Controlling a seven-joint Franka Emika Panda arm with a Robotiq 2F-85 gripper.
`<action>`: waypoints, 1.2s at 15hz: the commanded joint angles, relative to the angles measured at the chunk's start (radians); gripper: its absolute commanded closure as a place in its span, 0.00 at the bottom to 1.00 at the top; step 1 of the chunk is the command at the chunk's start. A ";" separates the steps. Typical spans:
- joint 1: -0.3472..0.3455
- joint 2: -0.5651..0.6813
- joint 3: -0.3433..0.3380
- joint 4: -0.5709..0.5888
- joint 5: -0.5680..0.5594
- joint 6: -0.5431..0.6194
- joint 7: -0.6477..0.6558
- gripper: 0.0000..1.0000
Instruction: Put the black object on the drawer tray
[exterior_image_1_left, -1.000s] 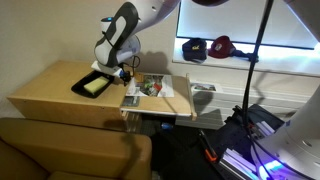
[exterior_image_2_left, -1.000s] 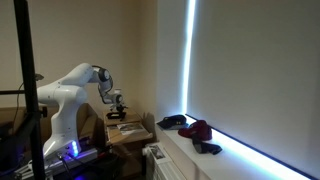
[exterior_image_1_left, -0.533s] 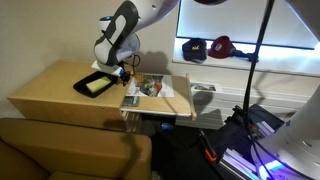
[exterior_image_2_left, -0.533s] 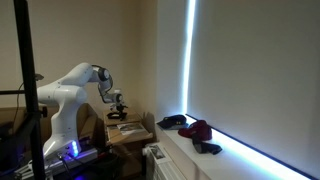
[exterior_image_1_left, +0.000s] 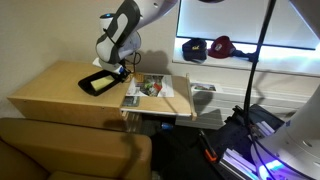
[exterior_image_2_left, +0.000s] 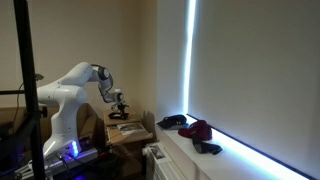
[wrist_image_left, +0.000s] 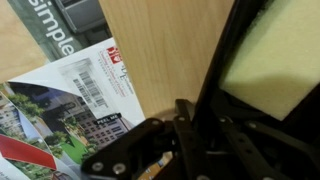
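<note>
1. Black fingers (wrist_image_left: 185, 125) of the gripper (exterior_image_1_left: 119, 72) are drawn close together, pinching the dark rim of the black object (wrist_image_left: 262, 50). Black on black hides the exact gap.
2. Its shallow inside shows pale yellow-green within a rounded black border.
3. In an exterior view the black object (exterior_image_1_left: 98, 83) sits over the wooden tabletop (exterior_image_1_left: 50, 90), near the edge beside the drawer tray (exterior_image_1_left: 180, 103). Whether it is lifted clear cannot be told.
4. A colourful magazine (wrist_image_left: 70, 110) lies on the tray.
</note>
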 joint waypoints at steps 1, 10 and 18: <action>0.004 -0.064 -0.037 -0.097 -0.036 -0.004 0.048 0.99; -0.090 -0.349 -0.051 -0.527 -0.024 0.042 0.071 0.98; -0.070 -0.442 -0.146 -0.966 -0.045 0.341 0.268 0.98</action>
